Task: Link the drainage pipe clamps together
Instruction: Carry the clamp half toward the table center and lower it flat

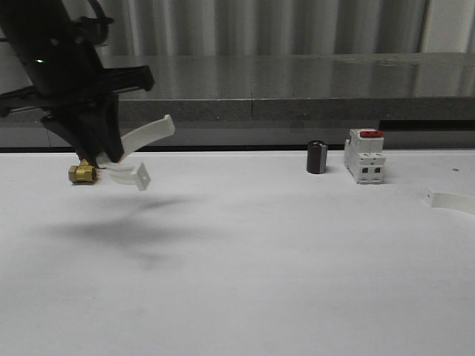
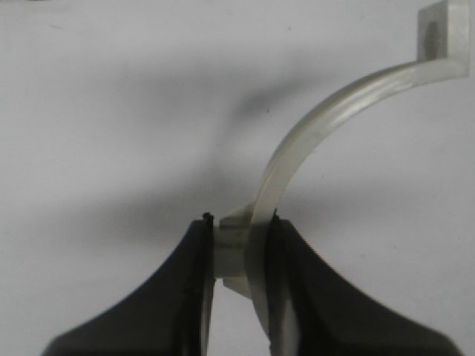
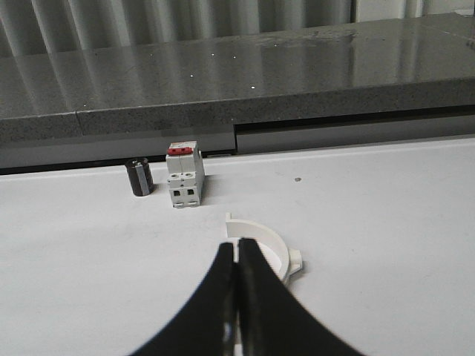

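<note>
One drainage pipe clamp, a white translucent half-ring with flat end tabs, hangs above the table's far left. My left gripper is shut on it. In the left wrist view the gripper pinches the clamp near the middle of its arc, and the arc curves away to one end tab. The second clamp lies on the table at the right edge. In the right wrist view my right gripper is shut with nothing held, its tips just in front of that clamp, which they partly hide.
A small brass fitting sits on the table behind the left gripper. A black cylinder and a white breaker block with a red switch stand at the back right. A grey ledge runs behind the table.
</note>
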